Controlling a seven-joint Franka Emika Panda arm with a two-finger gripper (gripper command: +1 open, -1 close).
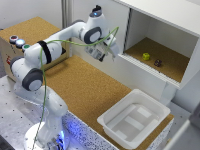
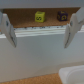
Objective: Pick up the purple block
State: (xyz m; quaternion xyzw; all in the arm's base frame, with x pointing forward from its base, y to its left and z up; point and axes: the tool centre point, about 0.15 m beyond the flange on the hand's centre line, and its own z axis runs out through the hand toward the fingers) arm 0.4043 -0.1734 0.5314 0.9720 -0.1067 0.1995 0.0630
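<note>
Fingers (image 2: 10, 31) of the pincer (image 1: 111, 50) stand wide apart, holding nothing. Ahead of them, inside the cupboard (image 1: 165, 30), sits the purple block (image 2: 62, 16), flat and square-on, no long axis, just beside the yellow-green cube (image 2: 40, 16).

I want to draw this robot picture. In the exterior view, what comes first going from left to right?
Coloured round buttons on the box → white robot arm's gripper → small yellow-green cube → tiny dark purple block, both cubes in the white cabinet.
</note>
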